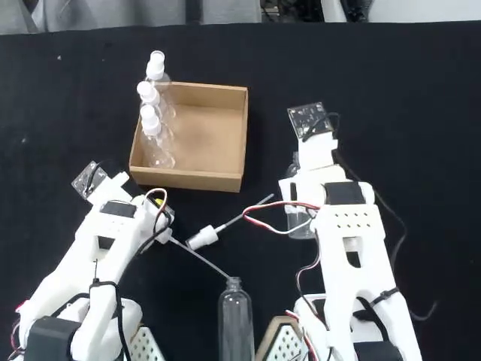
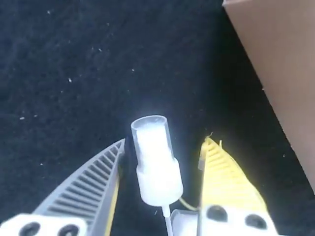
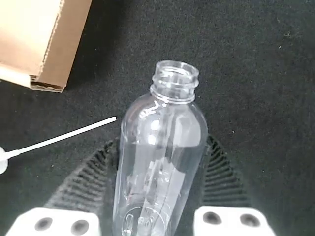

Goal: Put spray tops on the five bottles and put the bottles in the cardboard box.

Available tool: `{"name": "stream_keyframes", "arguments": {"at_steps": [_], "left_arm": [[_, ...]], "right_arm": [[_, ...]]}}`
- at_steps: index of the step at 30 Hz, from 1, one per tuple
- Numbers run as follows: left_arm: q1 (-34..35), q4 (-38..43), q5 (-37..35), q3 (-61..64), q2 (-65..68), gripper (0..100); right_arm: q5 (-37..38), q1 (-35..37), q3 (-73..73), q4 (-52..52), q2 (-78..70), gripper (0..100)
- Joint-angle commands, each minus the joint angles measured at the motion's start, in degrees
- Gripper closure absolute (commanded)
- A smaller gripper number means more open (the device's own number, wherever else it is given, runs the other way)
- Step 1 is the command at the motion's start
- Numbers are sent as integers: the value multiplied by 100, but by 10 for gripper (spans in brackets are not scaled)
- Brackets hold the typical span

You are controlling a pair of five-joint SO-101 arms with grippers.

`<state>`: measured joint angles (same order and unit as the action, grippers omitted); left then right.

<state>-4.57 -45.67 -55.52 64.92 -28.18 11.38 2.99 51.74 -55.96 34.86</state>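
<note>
1. The cardboard box (image 1: 188, 179) sits on the black desk (image 1: 421, 90), open side up. This list places everything by the box.
2. Three capped bottles (image 1: 152, 120) stand inside the box in a row along one side wall, the wall on the left arm's side. Each has a white spray top on it.
3. The left gripper (image 2: 164, 141) is low over the desk just outside the box's corner nearest the left arm. Its jaws are narrowly apart, one on each side of a spray top (image 2: 155, 157), and a thin dark gap shows on both sides of the top. The top's thin tube trails away from the box.
4. The right gripper (image 3: 162, 140) is off the box's other near corner. Its jaws are closed against the sides of an open bottle (image 3: 160, 162), which is clear and has a bare threaded neck.
5. A loose spray top (image 1: 203, 239) lies on the desk in front of the box's wall that faces the arms, between the two grippers.
6. A bottle (image 1: 233, 320), also without a top, lies on its side farther from that wall, between the two arm bases.
</note>
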Motion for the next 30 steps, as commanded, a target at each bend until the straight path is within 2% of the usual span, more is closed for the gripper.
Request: {"name": "stream_keyframes", "arguments": {"at_steps": [1,11,16,19,25,30], "left_arm": [[-75,70,-70,40,-9,777],[-75,44,-70,48,-9,791],[-75,35,-18,22,-26,979],[-75,35,-18,31,-35,942],[-57,26,-18,40,-70,970],[347,62,-26,-4,-79,970]], "right_arm": [[-9,-141,-48,132,215,886],[-18,-141,-48,132,215,886],[-18,-141,-48,132,215,886],[-9,-141,-48,132,215,886],[-9,-141,-48,132,215,886],[0,-141,-48,132,215,886]]}}
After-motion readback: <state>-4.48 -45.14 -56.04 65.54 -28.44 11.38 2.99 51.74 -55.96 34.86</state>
